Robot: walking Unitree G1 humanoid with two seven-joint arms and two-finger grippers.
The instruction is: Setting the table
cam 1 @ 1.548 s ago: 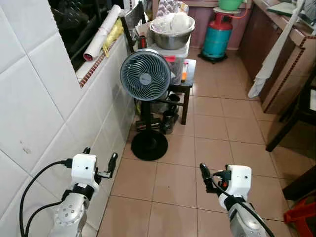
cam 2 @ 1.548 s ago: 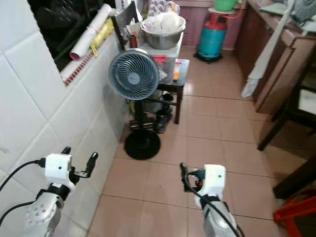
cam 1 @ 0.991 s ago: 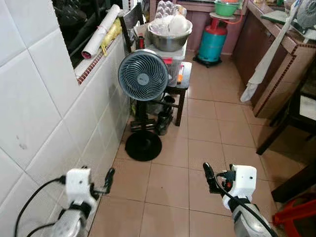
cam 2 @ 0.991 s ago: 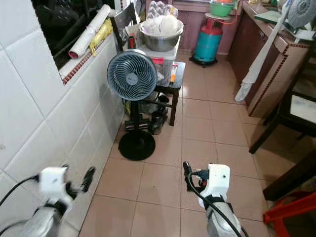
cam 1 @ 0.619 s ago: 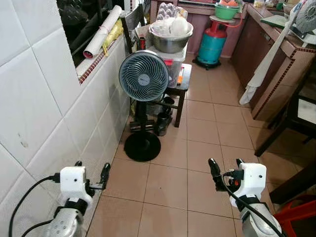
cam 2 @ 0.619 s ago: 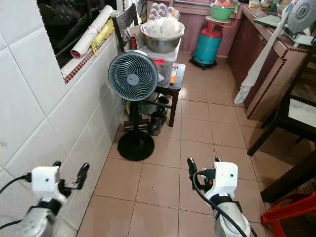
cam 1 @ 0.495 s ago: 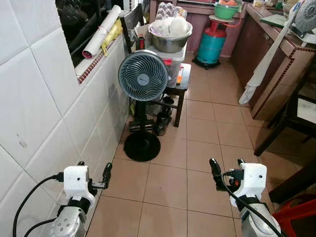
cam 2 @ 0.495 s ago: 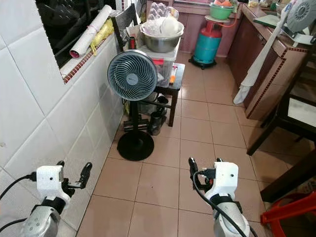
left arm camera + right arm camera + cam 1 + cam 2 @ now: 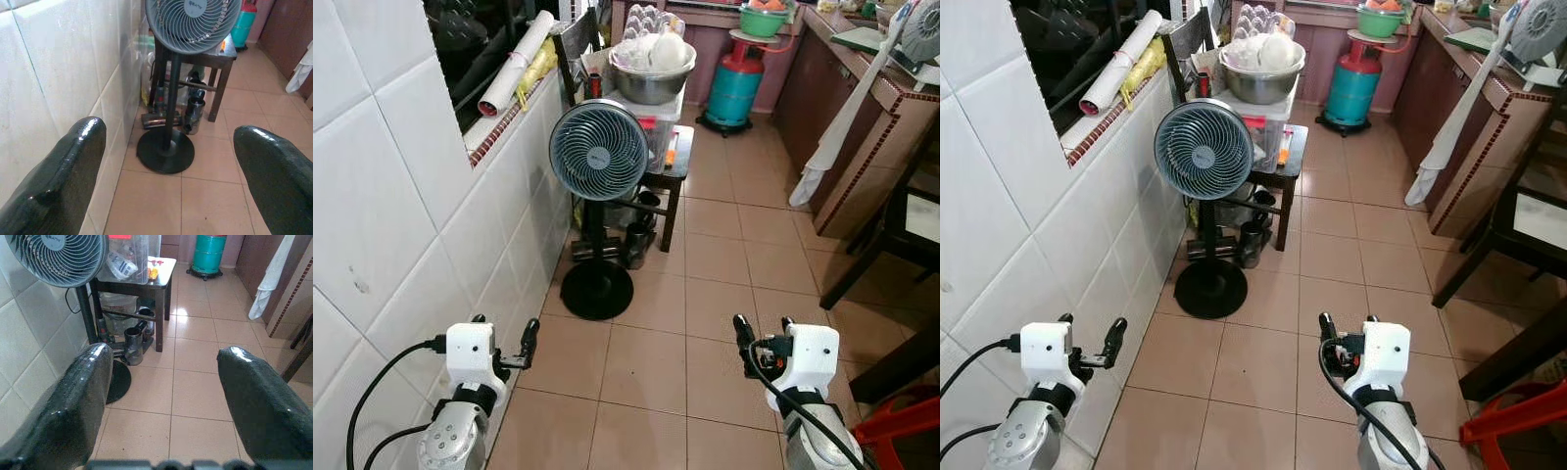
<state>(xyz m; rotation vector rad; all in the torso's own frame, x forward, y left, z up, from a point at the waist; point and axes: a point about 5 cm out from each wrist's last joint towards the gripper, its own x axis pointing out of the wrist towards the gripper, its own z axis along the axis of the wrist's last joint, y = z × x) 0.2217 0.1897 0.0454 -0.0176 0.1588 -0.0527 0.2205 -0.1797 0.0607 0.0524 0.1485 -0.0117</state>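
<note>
A tiled kitchen passage is seen from the head camera. The left gripper (image 9: 503,338) is held low beside the white tiled wall (image 9: 401,186), its fingers spread apart and empty; in the left wrist view both black fingers (image 9: 63,181) are seen well separated, with nothing between them. The right gripper (image 9: 762,335) is held low over the floor (image 9: 705,284), likewise spread and empty, as confirmed in the right wrist view by the wide gap between its fingers (image 9: 259,401).

Ahead, a pedestal fan (image 9: 600,150) is shown standing on a round black base near the wall. Just behind it a small dark table (image 9: 675,162) is placed, on which a clear plastic box (image 9: 656,113) bears a steel bowl (image 9: 652,80) holding white items; what they are cannot be told. Dark cups or flasks (image 9: 133,345) are seen on the floor under the table. Farther back, a teal gas cylinder (image 9: 734,86) carries a green basin (image 9: 762,20). A brown counter (image 9: 871,98) runs along the right side, with a white cloth (image 9: 837,122) hanging from it. A rolled white sheet (image 9: 514,64) lies on the window ledge. A red object (image 9: 899,431) is cut off at the lower right corner.
</note>
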